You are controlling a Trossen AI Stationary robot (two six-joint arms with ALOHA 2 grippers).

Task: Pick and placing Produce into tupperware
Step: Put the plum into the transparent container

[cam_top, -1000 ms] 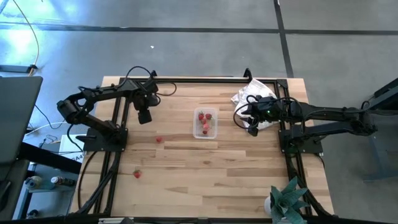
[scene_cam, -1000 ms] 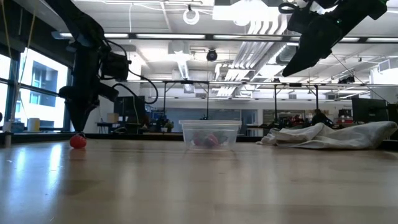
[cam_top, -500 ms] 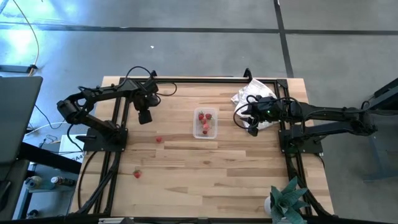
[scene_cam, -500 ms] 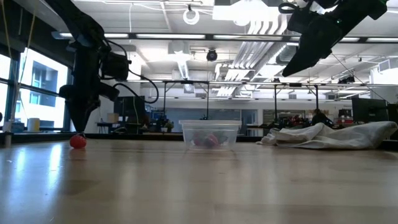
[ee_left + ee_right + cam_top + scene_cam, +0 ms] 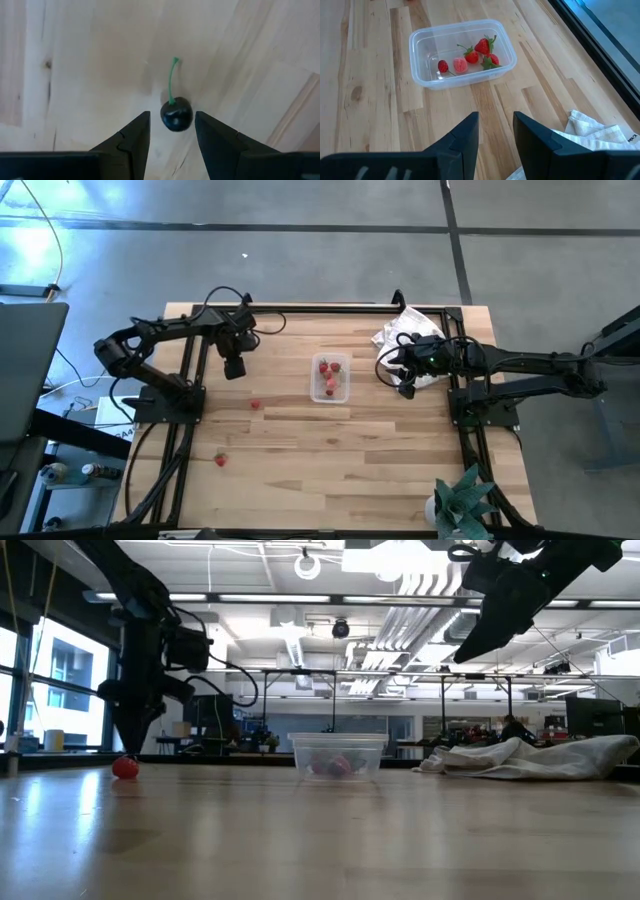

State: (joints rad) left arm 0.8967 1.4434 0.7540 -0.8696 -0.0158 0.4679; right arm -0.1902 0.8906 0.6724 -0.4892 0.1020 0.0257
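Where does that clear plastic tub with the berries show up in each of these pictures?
High view: tub at table centre.
Low view: middle, left of the white cloth.
Left wrist view: not in it.
Right wrist view: ahead of the right hand.
Shared landmark: the white cloth.

You've got the clear tub (image 5: 330, 378) upright mid-table, open top, holding a few red strawberries (image 5: 482, 46) and small red pieces. Dark cherry (image 5: 176, 114) with a green stem lies on bare wood. Two more red pieces (image 5: 255, 405) sit loose, well apart from the tub.
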